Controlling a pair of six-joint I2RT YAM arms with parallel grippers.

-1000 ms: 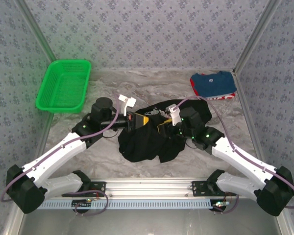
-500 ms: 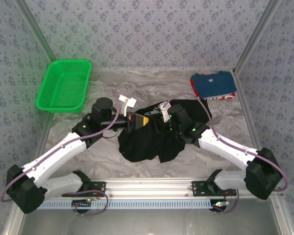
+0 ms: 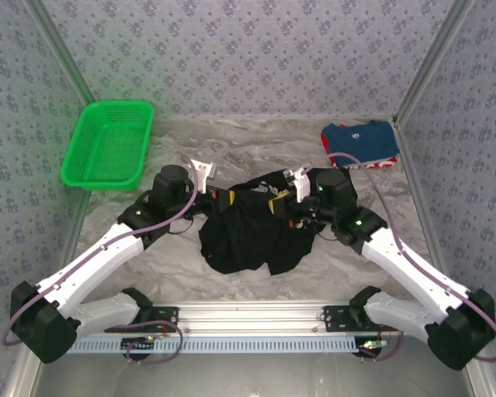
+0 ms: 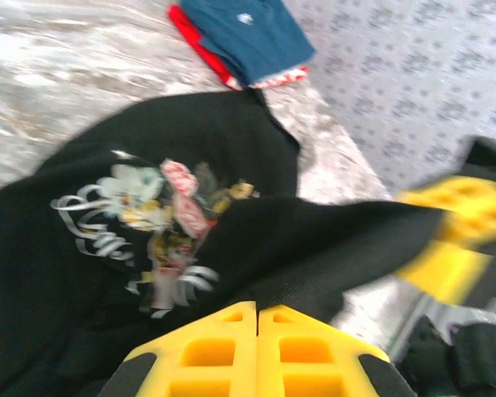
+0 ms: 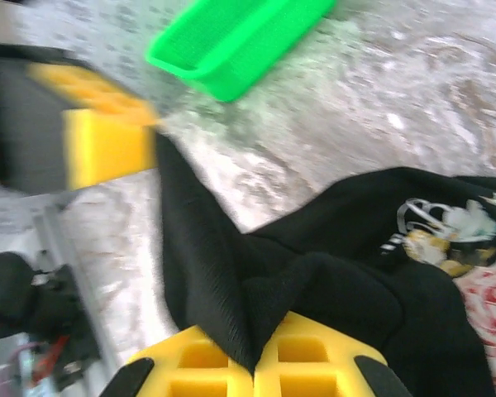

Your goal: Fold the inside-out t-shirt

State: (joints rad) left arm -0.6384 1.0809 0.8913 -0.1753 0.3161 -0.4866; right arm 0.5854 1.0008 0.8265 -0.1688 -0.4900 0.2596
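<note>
The left claw [image 3: 224, 200] has its yellow pads pressed together on an edge of the large black fabric t-shirt [image 3: 246, 241]; in its wrist view the cloth rises straight out of the closed pads. The right claw [image 3: 275, 204] is likewise clamped, with a ridge of black cloth pinched between its pads in its own wrist view.

Over the last second the right arm swung in toward the left claw and has now drawn back to the right. The left wrist has shifted a little to the left. A short band of cloth now spans the two claws, which are near each other. I judge both grips to be set and the garment to be getting pulled open, with no fold made yet.

Below the claws, toward the arm bases, the bulk of the t-shirt lies crumpled on the grey marbled desk. Its multicoloured print patch [image 4: 161, 223] shows just beyond the pinches. The folded blue shirt with red trim [image 3: 360, 142] and the green plastic basket [image 3: 107, 145] sit well apart at the far corners.
</note>
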